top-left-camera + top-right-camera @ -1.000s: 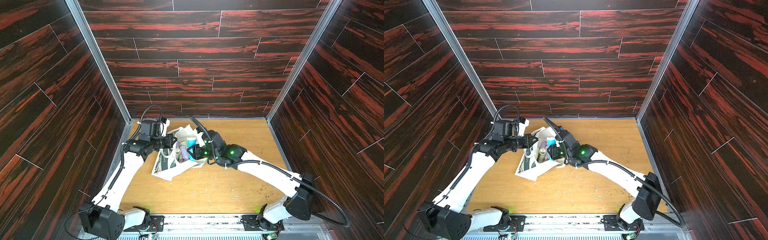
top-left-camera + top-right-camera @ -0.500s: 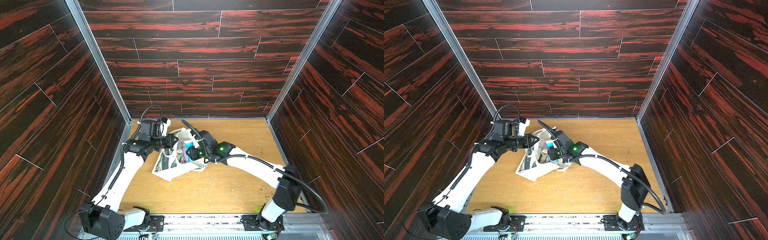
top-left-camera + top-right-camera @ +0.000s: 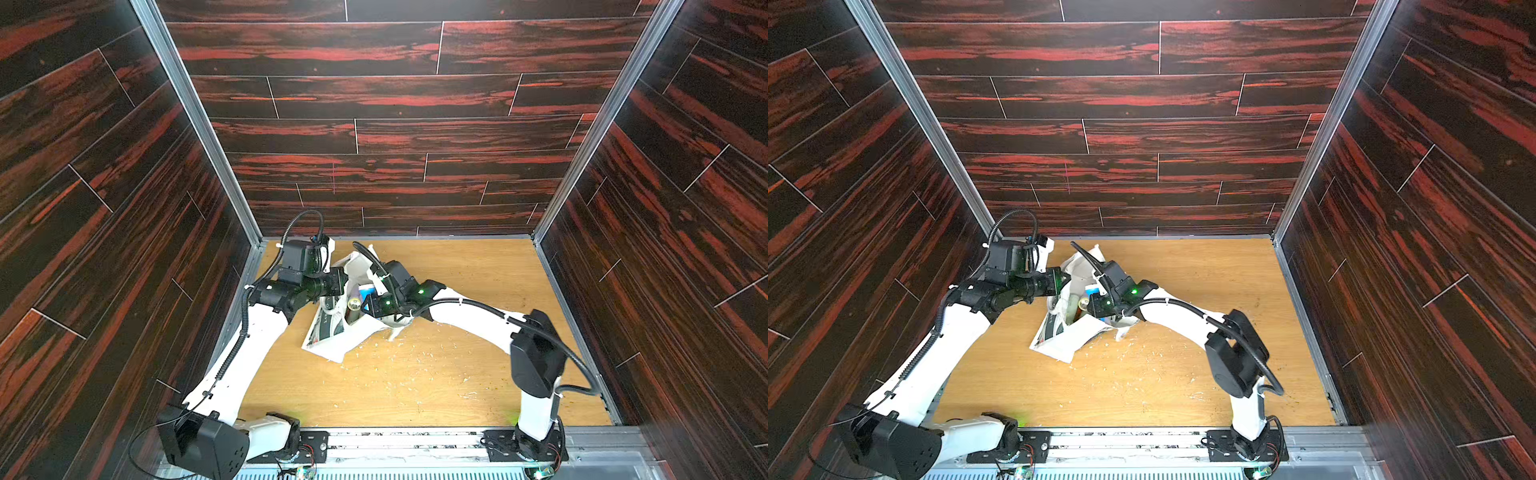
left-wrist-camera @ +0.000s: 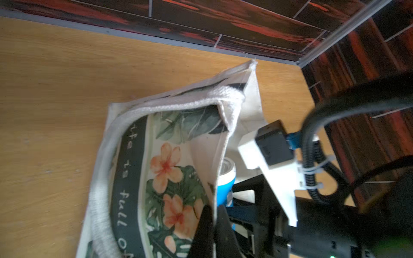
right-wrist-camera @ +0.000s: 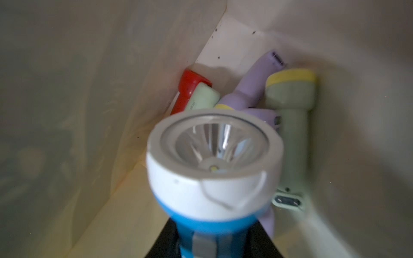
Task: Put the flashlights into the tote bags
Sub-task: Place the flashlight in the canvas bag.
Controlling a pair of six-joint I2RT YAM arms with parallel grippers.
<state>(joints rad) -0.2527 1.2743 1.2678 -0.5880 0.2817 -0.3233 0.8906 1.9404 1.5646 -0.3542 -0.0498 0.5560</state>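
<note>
The right gripper (image 3: 371, 302) is closed around the body of the blue flashlight (image 5: 214, 169), with its white head ahead of the jaws and already within the mouth of the tote bag (image 4: 169, 156); it is not yet released. The left gripper (image 4: 212, 225) is pinched shut on the bag's rim cloth beside the flowered print, holding the mouth up and open. Deeper in, at the bag's bottom, lie a red flashlight (image 5: 187, 89), a cream flashlight (image 5: 202, 98) touching it, a lilac flashlight (image 5: 252, 82) and a grey-green flashlight (image 5: 290, 96) with a yellow rim. Outside the bag, the tabletop (image 3: 415, 374) shows only pale scraps (image 3: 399, 357) in both top views, no flashlight. The task looks nearly finished: the blue one seems the last, needing only release and withdrawal, though the bag's full count cannot be told.
</note>
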